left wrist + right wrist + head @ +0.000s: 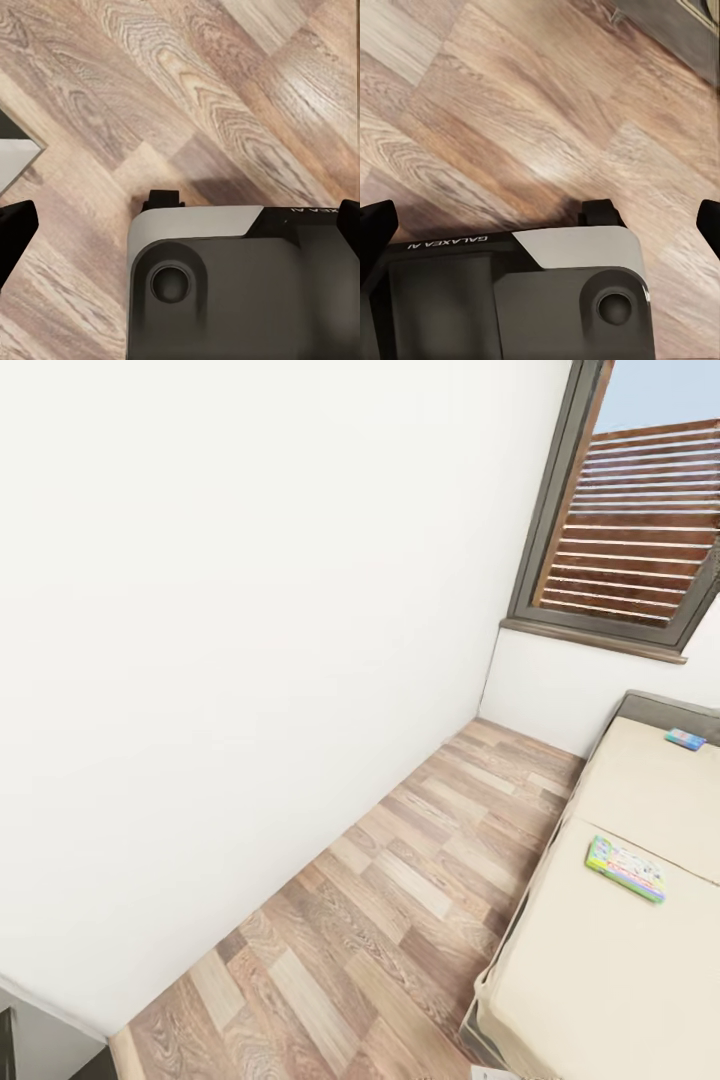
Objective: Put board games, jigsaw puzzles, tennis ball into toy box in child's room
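From the head camera a white wall takes up most of the scene, and a strip of wood-plank floor runs between it and the bed, which lies against the far wall under a window with brown slats. Two board games lie on the beige mattress, well apart: a green-edged game near the bed's middle, and a small blue game up by the grey headboard. Both wrist cameras look straight down at the same plank floor beside the robot's dark base. In the left wrist view the left hand has its dark fingertips at the opposite edges, spread wide with nothing between them. The right hand is likewise spread and empty.
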`<state>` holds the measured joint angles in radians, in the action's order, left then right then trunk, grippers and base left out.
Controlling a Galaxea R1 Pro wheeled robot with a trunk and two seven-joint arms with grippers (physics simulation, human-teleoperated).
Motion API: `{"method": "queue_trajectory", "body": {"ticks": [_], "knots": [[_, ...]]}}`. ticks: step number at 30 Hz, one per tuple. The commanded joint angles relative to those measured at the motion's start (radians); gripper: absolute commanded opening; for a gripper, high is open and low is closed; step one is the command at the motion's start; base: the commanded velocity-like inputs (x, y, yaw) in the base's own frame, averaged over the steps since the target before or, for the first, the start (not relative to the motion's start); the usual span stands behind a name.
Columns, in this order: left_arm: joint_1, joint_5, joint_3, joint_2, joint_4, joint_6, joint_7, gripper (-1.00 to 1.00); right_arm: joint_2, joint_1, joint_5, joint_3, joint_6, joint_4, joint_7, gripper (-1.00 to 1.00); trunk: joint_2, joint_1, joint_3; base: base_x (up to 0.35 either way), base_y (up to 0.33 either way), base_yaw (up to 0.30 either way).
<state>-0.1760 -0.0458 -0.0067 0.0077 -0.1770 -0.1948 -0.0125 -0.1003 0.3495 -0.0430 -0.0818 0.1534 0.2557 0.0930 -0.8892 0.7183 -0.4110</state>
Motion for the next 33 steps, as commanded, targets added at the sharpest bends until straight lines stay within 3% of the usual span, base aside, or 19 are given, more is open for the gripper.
{"method": "queue_trajectory", "body": {"ticks": [1, 33], "knots": [[0.0, -0.005, -0.001, 0.0, 0.001, -0.003, -0.001, 1.0, -0.001, 0.0, -0.005, -0.006, 0.005, 0.002, 0.002, 1.0, -0.001, 0.0, -0.001, 0.0, 0.0, -0.241], [0.0, -0.005, -0.001, 0.0, 0.001, -0.003, -0.001, 1.0, -0.001, 0.0, -0.005, -0.006, 0.005, 0.002, 0.002, 1.0, -0.001, 0.0, -0.001, 0.0, 0.011, -0.276]]}}
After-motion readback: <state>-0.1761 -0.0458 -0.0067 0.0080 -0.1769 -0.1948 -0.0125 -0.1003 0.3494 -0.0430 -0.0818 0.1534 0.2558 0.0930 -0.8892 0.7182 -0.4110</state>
